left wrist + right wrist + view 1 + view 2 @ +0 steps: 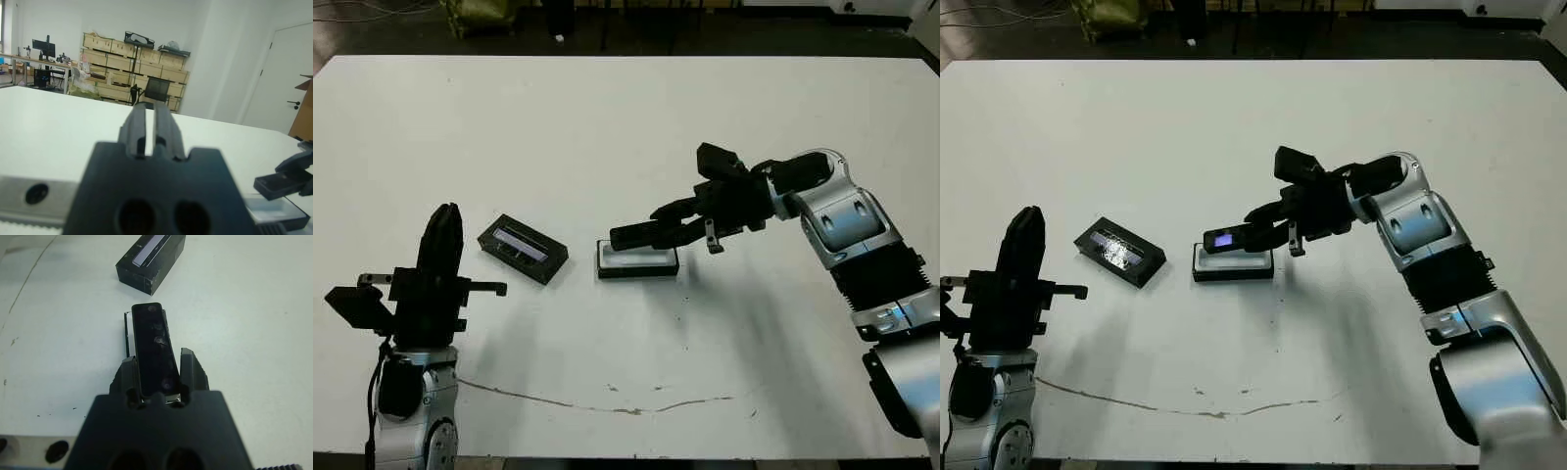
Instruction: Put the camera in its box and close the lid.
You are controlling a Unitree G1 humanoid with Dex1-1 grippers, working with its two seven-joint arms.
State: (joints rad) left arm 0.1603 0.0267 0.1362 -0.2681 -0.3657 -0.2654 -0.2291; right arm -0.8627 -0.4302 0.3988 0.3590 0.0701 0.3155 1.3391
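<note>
the camera (154, 350) hides most of the box (128, 330) beneath it.

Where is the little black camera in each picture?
Left eye view: the camera sits near the middle, above the box.
Right eye view: near the middle, held by the right pincer.
Left wrist view: far right edge.
Right wrist view: centre, between the fingers.
Shared landmark: the white-lined box under it.

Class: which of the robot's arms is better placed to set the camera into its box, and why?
Right. The right tool already grips the camera just above the box; the left tool stands apart, upright and empty.
</note>
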